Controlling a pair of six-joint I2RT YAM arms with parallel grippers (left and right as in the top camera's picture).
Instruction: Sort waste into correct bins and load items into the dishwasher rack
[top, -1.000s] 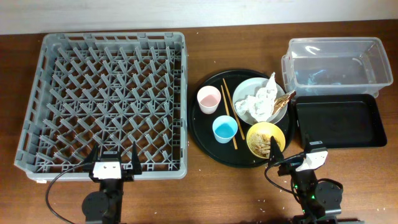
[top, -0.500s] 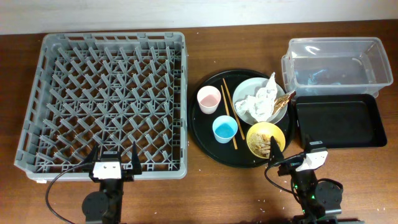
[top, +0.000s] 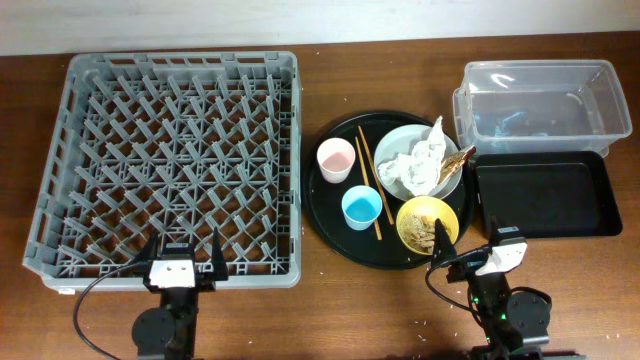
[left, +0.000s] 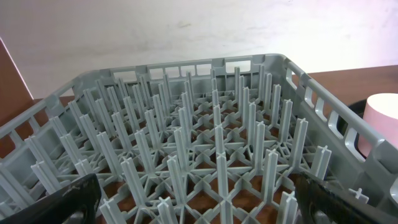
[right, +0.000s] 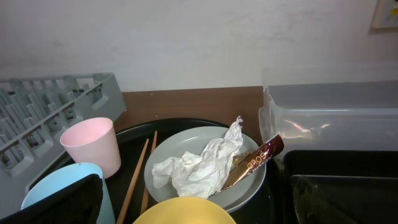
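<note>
The grey dishwasher rack (top: 170, 160) fills the left of the table and holds nothing. A round black tray (top: 335, 225) carries a white plate (top: 400, 150) with crumpled napkins (top: 420, 165) and a brown-gold wrapper (top: 460, 157), a yellow bowl (top: 427, 225) with beige scraps, a pink cup (top: 335, 159), a light-blue cup (top: 360, 207) and chopsticks (top: 368, 185). The clear tub (top: 540, 100) and black rectangular tray (top: 545, 195) stand at the right. My left gripper (top: 180, 250) is open at the rack's near edge. My right gripper (top: 462, 248) is open just in front of the yellow bowl (right: 186, 213).
The right wrist view shows the napkins (right: 202, 165) and wrapper (right: 258, 162) on the plate, the pink cup (right: 90, 143) and chopsticks (right: 137, 180) to the left. Cables trail from both arms at the table's near edge. A pale wall stands behind the table.
</note>
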